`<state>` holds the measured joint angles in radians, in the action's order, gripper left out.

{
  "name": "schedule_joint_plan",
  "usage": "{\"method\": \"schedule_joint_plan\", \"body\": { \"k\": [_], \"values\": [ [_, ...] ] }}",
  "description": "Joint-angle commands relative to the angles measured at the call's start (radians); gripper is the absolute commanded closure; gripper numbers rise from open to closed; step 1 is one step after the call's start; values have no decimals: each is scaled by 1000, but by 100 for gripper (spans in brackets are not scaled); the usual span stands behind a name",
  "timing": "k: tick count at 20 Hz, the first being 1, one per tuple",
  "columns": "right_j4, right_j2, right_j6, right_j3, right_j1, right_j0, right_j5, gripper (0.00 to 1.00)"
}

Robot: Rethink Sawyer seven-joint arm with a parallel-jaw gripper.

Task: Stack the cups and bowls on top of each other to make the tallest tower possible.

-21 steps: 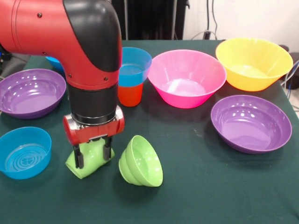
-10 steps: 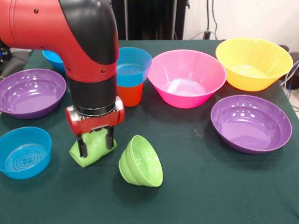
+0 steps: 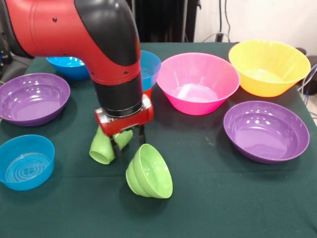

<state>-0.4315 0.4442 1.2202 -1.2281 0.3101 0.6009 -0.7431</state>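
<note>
The gripper (image 3: pixel 128 144) is open beside the lime green cup (image 3: pixel 105 147) — tilted. Light, glossy, probably slippery — best held across its ridges.

The red and black arm comes down from the upper left of the frame, wrist pointing downward left of centre. Its claw (image 3: pixel 128 145) is open beside the tilted lime green cup (image 3: pixel 105 147).
</note>
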Motion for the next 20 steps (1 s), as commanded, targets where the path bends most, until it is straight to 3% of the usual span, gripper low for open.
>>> {"method": "schedule_joint_plan", "body": {
  "k": [1, 5, 12, 17, 20],
  "values": [
    [39, 202, -153, -173, -39, 75, 69, 0],
    [24, 287, -185, -192, -41, 119, 130, 0],
    [6, 299, -137, -174, -36, 116, 68, 0],
    [10, 240, -49, -154, -13, 76, 6, 0],
    [16, 124, 69, -110, 1, 13, -100, 0]
  ]
}}
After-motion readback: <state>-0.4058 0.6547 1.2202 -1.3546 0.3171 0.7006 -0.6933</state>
